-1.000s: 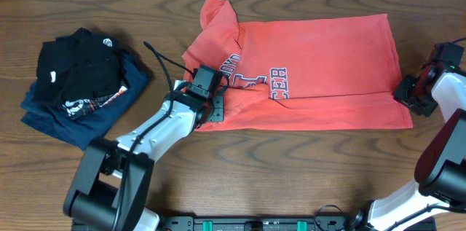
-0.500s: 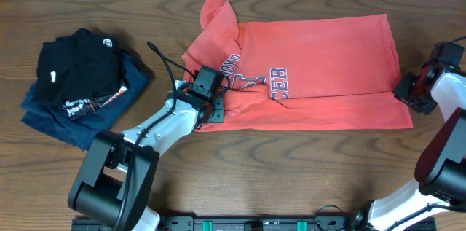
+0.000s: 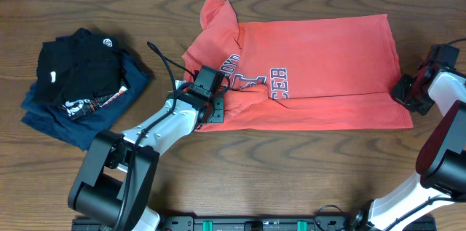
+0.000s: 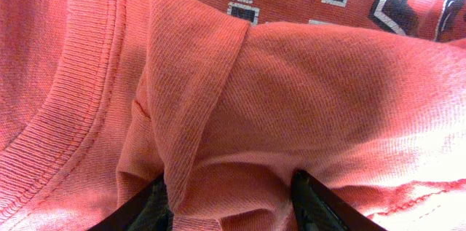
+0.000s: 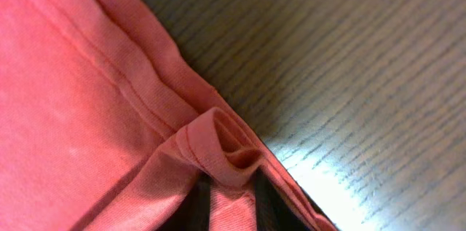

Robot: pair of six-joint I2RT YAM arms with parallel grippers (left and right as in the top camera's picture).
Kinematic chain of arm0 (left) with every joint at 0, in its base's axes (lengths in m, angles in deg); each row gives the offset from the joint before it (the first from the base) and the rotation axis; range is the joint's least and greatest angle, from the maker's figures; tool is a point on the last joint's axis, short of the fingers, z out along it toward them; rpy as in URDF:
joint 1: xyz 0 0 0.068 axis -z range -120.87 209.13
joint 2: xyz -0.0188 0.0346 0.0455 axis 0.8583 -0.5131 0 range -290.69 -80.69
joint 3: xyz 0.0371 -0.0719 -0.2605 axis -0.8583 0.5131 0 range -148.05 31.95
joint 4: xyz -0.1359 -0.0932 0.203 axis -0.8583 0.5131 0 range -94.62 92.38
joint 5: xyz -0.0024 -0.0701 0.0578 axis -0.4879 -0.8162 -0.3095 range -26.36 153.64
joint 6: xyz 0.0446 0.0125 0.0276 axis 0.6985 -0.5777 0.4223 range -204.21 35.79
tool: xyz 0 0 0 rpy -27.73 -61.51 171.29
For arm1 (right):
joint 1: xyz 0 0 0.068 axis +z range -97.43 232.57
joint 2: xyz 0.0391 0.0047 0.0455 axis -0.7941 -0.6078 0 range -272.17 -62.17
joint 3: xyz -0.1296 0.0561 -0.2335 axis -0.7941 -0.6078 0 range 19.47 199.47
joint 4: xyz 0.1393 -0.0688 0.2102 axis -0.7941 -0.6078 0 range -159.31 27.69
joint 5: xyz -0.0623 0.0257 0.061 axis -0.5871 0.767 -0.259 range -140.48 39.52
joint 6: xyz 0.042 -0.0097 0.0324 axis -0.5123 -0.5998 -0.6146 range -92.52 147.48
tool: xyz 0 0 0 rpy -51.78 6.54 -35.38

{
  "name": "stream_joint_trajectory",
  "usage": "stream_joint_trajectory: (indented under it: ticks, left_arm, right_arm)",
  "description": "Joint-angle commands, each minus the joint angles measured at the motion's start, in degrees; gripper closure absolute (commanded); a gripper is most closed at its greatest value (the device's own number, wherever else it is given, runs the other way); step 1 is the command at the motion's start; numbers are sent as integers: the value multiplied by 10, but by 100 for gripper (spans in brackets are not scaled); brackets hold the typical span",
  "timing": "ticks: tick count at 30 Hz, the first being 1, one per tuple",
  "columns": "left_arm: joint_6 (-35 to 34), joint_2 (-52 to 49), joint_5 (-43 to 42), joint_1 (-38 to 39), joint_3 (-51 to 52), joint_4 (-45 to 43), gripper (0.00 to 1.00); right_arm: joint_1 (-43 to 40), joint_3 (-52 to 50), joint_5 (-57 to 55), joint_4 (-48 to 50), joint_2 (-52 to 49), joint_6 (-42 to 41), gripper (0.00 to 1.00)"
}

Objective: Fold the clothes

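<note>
The clothes (image 3: pixel 320 56), one coral-red T-shirt with dark block letters, lie spread across the middle and right of the table. My left gripper (image 3: pixel 215 108) sits at the shirt's lower-left part by the collar. In the left wrist view a thick bunch of the shirt (image 4: pixel 291 78) fills the gap of the left gripper (image 4: pixel 233 194), touching both fingers (image 4: pixel 145 209). My right gripper (image 3: pixel 403 92) is at the lower-right hem corner. In the right wrist view the right gripper (image 5: pixel 231 187) is shut on a rolled fold of the hem (image 5: pixel 218 140).
A black folded garment (image 3: pixel 80 71) lies on a navy-blue one (image 3: pixel 54 125) at the table's left. A black cable (image 3: pixel 164 67) arcs from the left arm. Bare wooden table (image 3: pixel 291 165) runs along the front, with the right arm's base at the front right.
My right gripper's jaws have closed onto the hem corner and edged slightly left. The left arm shifted a little early on, then held still with its jaws unchanged.
</note>
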Motion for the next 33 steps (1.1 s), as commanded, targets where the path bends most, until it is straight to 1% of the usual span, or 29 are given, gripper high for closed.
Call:
stream_joint_trajectory:
  ticks: [1, 4, 12, 17, 18, 20, 22, 29, 33]
  left_arm:
    - [-9, -20, 5, -2, 6, 3, 47]
    - [-9, -20, 5, -2, 6, 3, 47]
    - [-9, -20, 5, -2, 6, 3, 47]
    - [-9, -20, 5, -2, 6, 3, 47]
    - [-9, -20, 5, -2, 6, 3, 47]
    - [-9, -20, 5, -2, 6, 3, 47]
    - [-9, -20, 5, -2, 6, 3, 47]
    - [-9, -20, 5, -2, 6, 3, 47]
    - [-9, -20, 5, -2, 6, 3, 47]
  right_arm:
    - [2, -3, 4, 5, -1, -5, 99]
    - [2, -3, 7, 22, 0, -12, 99]
    - [0, 23, 77, 68, 3, -31, 99]
    - [0, 25, 99, 104, 3, -45, 98]
    - [0, 25, 99, 112, 3, -46, 96]
    - [0, 25, 99, 126, 3, -46, 87]
    - [0, 25, 99, 136, 3, -46, 81]
    - [-3, 25, 99, 159, 3, -46, 79]
    - [-7, 26, 99, 129, 7, -46, 78]
